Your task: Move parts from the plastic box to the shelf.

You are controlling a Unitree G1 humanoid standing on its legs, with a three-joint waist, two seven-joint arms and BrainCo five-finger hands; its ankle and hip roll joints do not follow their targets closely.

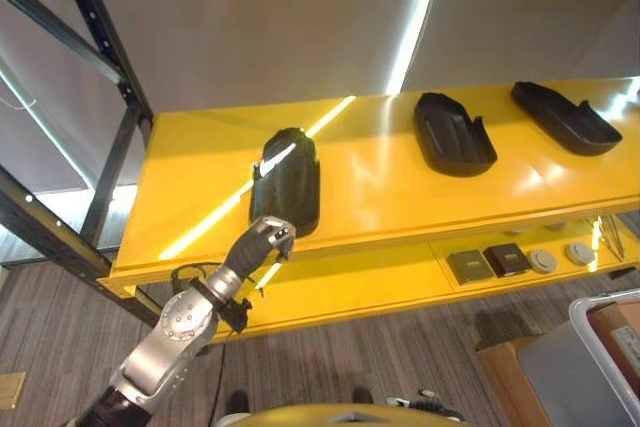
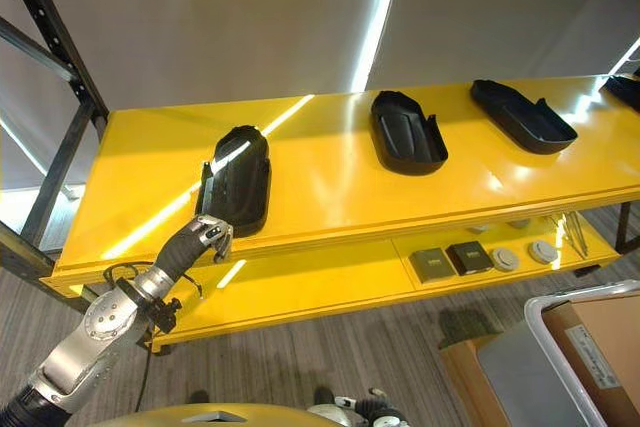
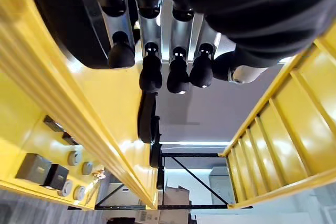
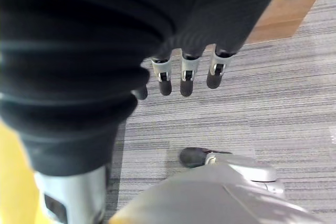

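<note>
Left eye view has the left hand [image 1: 264, 243] up at the front edge of the yellow shelf [image 1: 400, 187], its fingers [image 1: 281, 238] curled inward and holding nothing. Just past those fingertips sits a black part [image 1: 287, 180], lying on the middle board with its near end right at the hand; whether the fingers actually touch it, I cannot tell. Left wrist view backs that up: dark-tipped fingers [image 3: 151, 72] bent over in a row, the black part [image 3: 63, 19] close against the hand's side, yellow board beneath.

Further along the board, away from the left hand and toward the robot's right, a second black part [image 1: 453, 134] rests well apart from the first, and beyond that a third black part [image 1: 565, 117] lies nearer the far end of the board. All three are on the middle level.

Below the hand's level, on the lower board, a row of small items [image 1: 520, 260] shows: dark squares and pale round pieces side by side.

Down at the lower right of the head views, well away from the left hand, is the rim of a pale plastic box [image 2: 540, 309], with a cardboard carton [image 2: 610, 342] just beside it.

Right wrist view shows the right hand [image 4: 184, 72] hanging over grey carpet [image 4: 273, 103], fingers straight and relaxed, nothing in them.
</note>
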